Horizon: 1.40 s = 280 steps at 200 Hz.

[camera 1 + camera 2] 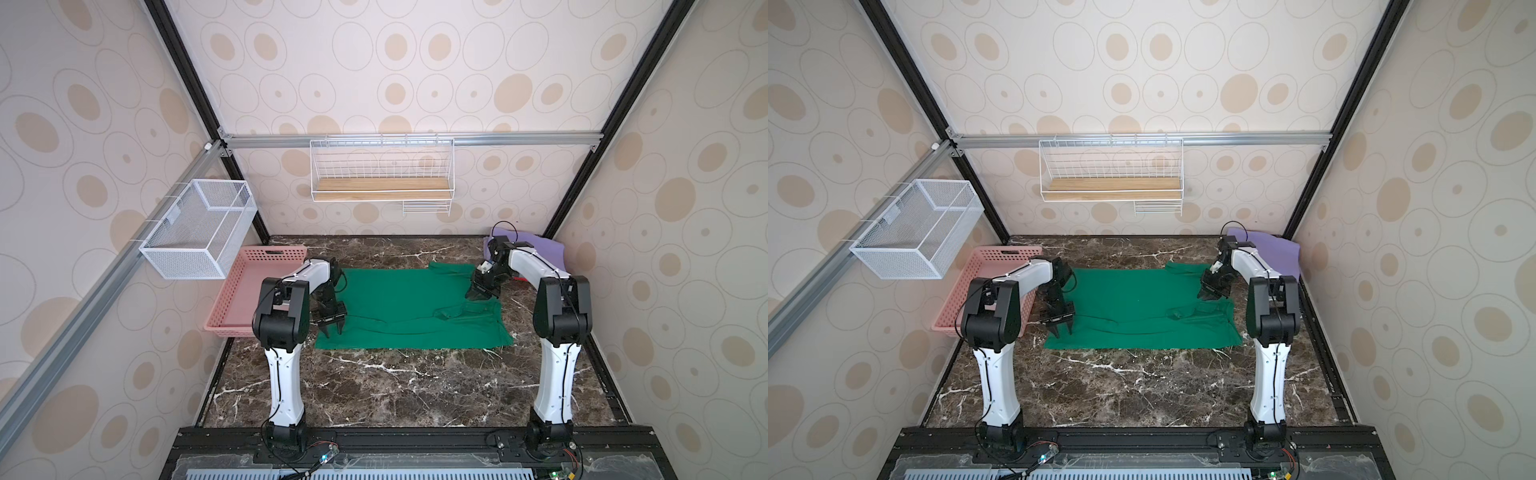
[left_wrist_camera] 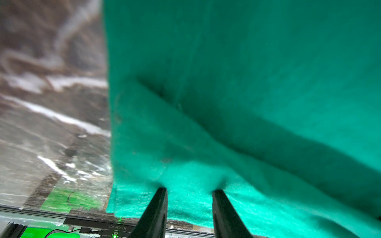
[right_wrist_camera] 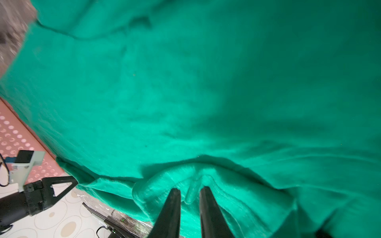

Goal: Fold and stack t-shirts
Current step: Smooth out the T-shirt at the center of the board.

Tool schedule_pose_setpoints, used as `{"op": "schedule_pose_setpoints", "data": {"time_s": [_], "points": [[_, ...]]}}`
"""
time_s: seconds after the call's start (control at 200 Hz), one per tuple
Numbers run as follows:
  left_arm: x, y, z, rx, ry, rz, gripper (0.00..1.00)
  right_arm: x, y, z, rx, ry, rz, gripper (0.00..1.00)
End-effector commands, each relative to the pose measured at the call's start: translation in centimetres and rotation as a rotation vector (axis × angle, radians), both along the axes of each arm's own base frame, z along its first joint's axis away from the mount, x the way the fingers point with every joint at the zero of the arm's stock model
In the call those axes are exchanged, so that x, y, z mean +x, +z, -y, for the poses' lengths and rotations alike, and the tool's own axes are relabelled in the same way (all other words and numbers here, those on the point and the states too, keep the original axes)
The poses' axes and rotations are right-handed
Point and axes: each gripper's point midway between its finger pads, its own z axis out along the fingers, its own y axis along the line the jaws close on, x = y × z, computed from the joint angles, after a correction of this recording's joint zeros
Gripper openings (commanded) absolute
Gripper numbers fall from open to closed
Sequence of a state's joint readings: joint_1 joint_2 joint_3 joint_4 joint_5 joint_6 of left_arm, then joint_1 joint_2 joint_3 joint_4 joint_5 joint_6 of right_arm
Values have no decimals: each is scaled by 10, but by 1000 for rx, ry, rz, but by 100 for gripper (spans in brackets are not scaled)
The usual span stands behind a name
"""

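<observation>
A: Containers?

B: A pink basket (image 1: 272, 251) is set at the tabletop's (image 1: 374, 386) left edge, and its pink floor is seen inside. A white mesh basket (image 1: 187, 249) is hung on the left wall. A wire shelf (image 1: 380, 191) w/ a wood board is hung on the back wall.

A: Shirts vs. claws?

B: The green shirt (image 1: 407, 299) is spread flat mid-tabletop, btw the two arms. The left claw (image 2: 189, 189) is held released, jaws parted, tips set on the cloth nr its left edge. The right claw (image 3: 190, 189) is narrowly released at the shirt's right side, w/ a ridge of green cloth stood up btw its jaws. A purple shirt (image 1: 540, 245) is laid in the far right corner, behind that arm.
</observation>
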State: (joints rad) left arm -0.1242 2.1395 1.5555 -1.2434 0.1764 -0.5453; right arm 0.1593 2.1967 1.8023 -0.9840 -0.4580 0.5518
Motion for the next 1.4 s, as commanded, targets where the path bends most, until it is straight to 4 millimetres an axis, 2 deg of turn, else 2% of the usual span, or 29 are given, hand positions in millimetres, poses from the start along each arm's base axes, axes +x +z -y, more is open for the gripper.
{"op": "schedule_pose_setpoints", "data": {"time_s": [0.0,0.075,0.125,0.215,0.351,0.766,1.057,1.242,1.397], "points": [[-5,2,-5,7,-12,-21,39,-10,15,5,-10,38,-23,24],[-6,5,-5,7,-9,-12,39,-26,24,7,-5,39,-17,24],[-7,5,-5,6,-5,-4,39,-40,22,10,-11,39,-23,24],[-9,5,-3,-5,4,-3,39,-59,13,18,-32,30,-32,24],[-14,0,-2,-11,8,-17,39,-70,-4,25,-7,-2,-72,23],[-20,2,-5,-4,-9,-24,39,-56,-15,50,-38,-40,-72,23],[-18,3,-5,-1,-13,-25,39,-48,-25,47,-13,-54,-84,23],[-18,2,-6,3,-16,-31,39,-42,-22,47,-11,-57,-71,23],[-18,2,-5,-1,-11,-33,39,-39,-27,45,-5,-57,-82,22]]}}
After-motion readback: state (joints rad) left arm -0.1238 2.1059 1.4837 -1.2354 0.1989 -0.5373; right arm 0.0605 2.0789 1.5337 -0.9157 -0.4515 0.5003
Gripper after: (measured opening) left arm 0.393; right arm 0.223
